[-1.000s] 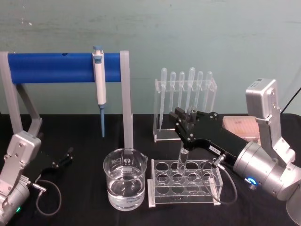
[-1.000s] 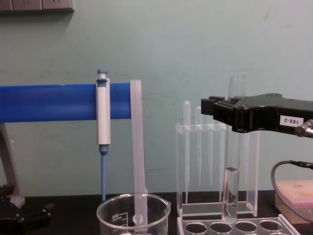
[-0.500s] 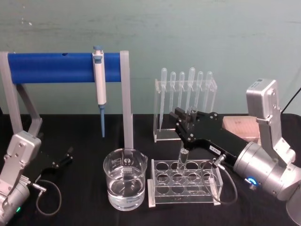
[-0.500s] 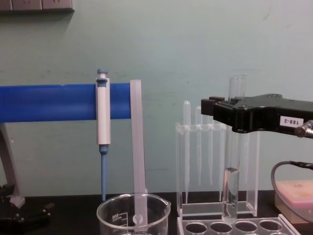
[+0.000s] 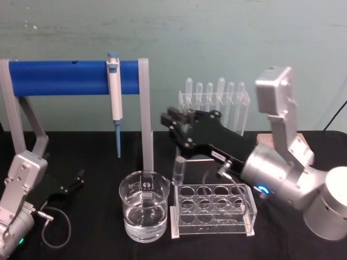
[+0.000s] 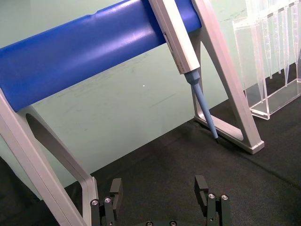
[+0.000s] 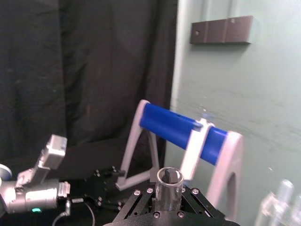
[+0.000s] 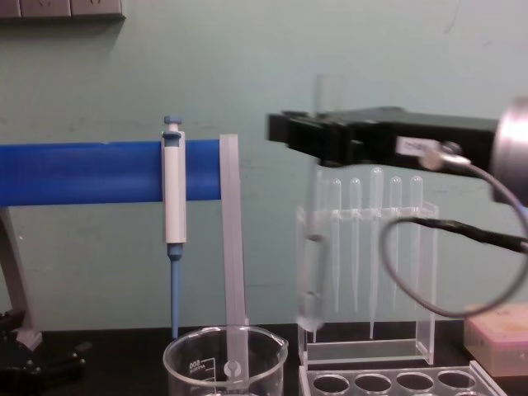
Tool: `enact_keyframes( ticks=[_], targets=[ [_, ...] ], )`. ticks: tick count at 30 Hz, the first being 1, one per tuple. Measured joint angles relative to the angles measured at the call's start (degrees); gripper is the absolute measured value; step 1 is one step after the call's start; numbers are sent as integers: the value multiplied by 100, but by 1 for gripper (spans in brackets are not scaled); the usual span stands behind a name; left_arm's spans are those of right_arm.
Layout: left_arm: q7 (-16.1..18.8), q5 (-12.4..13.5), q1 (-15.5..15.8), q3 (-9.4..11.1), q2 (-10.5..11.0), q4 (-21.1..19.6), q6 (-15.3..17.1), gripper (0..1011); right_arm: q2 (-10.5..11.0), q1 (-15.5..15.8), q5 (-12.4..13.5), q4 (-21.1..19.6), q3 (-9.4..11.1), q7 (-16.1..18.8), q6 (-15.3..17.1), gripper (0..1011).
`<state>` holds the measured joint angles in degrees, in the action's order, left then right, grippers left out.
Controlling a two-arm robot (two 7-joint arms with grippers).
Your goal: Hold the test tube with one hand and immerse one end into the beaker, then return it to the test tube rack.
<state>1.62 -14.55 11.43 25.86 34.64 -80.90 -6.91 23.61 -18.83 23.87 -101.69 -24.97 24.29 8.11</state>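
Test tube point(image 8: 312, 276) hangs upright, clamped tight in the right gripper point(image 8: 320, 137), raised between beaker point(image 8: 224, 363) and rack point(image 8: 396, 384). Left gripper point(image 6: 159, 184) idles low-left, fingers point(image 6: 202, 186) apart.

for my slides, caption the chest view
Right claw holds the test tube upright above the rack, close beside the beaker.

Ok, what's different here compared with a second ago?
The right claw, shut on the test tube, has raised it and carried it toward the robot's left, from over the rack to near the beaker, not yet above it. The left claw stays parked and open; beaker, rack and pipettor unmoved.
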Motion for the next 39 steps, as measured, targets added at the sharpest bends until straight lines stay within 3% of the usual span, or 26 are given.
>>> enact_keyframes(
  ticks=[6, 13, 26, 39],
  targets=[
    [0, 0, 0, 0, 0, 0, 0, 1000, -303, -442, -68, 338, -334, 31, 66, 134],
    [0, 0, 0, 0, 0, 0, 0, 1000, -551, -650, -107, 708, -541, 29, 42, 134],
    [0, 0, 0, 0, 0, 0, 0, 1000, -829, -610, -453, 1351, -753, 28, -670, 134],
    [0, 0, 0, 0, 0, 0, 0, 1000, -1021, -519, -727, 1910, -805, 92, -994, 134]
  ],
)
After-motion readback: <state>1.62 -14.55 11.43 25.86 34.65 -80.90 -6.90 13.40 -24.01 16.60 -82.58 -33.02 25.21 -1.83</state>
